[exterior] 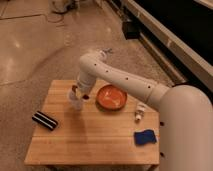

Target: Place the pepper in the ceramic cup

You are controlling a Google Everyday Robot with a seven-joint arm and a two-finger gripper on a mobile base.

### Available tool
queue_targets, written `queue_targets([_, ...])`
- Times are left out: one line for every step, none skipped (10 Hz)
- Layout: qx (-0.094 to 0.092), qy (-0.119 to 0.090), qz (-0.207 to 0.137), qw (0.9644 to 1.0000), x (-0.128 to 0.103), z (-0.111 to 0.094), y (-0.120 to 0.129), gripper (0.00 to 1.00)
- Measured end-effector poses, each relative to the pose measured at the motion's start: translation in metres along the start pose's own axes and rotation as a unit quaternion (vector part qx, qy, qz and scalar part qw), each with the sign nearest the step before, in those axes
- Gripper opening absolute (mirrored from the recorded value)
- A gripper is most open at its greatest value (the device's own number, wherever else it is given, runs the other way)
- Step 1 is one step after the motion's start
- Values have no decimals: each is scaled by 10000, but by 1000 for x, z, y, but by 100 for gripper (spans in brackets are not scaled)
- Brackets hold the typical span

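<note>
The gripper (pixel 76 93) hangs right above the ceramic cup (pixel 76 102), its fingers' state indiscernible.

1. A light wooden table (pixel 95 142) stands on a polished, speckled stone floor (pixel 30 45).
2. The ceramic cup (pixel 75 101) sits upright near the table's far left edge, with the gripper (pixel 76 92) poised directly over it.
3. An orange bowl (pixel 111 97) rests just right of the cup, near the far edge.
4. A dark rectangular block (pixel 45 120) lies at an angle at the left side.
5. A white bottle-like object (pixel 139 112) lies right of the bowl.
6. A blue pad (pixel 145 137) lies flat near the front right corner.
</note>
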Motion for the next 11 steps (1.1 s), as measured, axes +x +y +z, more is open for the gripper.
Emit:
queue_targets([-4, -29, -82, 10000, 7, 3, -3, 31])
queue_targets([-23, -41, -124, 9999, 12, 3, -4, 40])
queue_targets([-49, -49, -154, 9999, 16, 3, -3, 50])
queue_targets([-80, -54, -181, 9998, 21, 3, -3, 60])
queue_targets([-120, -54, -212, 9997, 26, 3, -3, 71])
queue_targets([-148, -54, -233, 9996, 29, 3, -3, 76])
queue_targets([-196, -61, -249, 9995, 32, 4, -1, 80])
queue_targets([-222, -70, -240, 9994, 32, 4, 2, 80])
queue_targets([-245, -90, -223, 9994, 30, 5, 5, 80])
queue_targets([-254, -110, -206, 9994, 27, 7, 8, 80])
queue_targets([-259, -128, -175, 9994, 23, 9, 11, 80])
